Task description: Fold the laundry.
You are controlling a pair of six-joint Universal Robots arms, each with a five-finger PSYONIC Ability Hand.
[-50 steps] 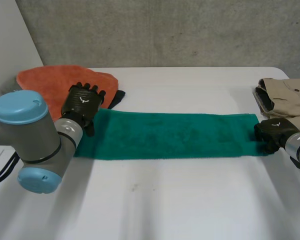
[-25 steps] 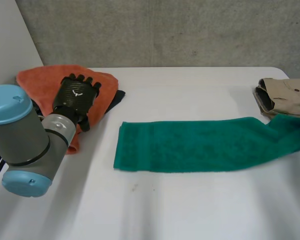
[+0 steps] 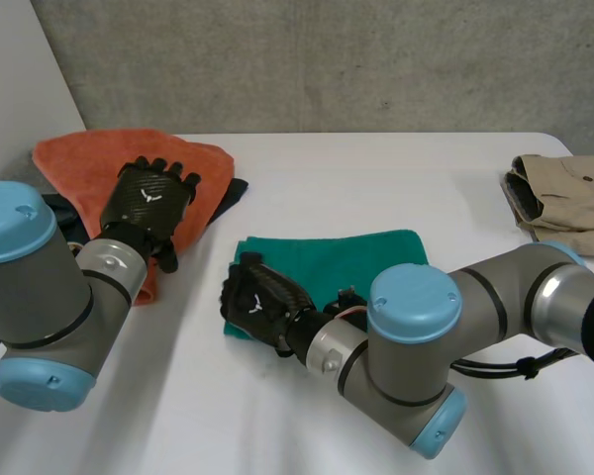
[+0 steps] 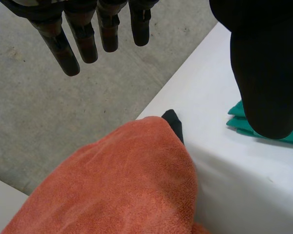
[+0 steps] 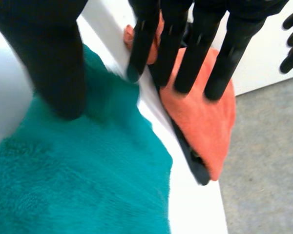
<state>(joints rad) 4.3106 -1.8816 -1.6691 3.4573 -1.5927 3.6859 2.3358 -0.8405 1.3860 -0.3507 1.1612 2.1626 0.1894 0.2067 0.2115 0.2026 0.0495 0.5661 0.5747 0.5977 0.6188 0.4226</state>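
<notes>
Green towel [image 3: 361,259] lies flat, doubled over in two layers, in the middle of the table [image 3: 396,178]. Orange towel [image 3: 74,158] sits bunched at the far left corner, a dark cloth [image 3: 236,190] poking out beneath it. Beige garment [image 3: 564,193] lies folded at the right edge.

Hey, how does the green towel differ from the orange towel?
The green towel lies flat and folded in the middle of the table, right robot hand at its end; the orange towel sits bunched at a corner, draping over the edge. Both are terry cloth.
</notes>
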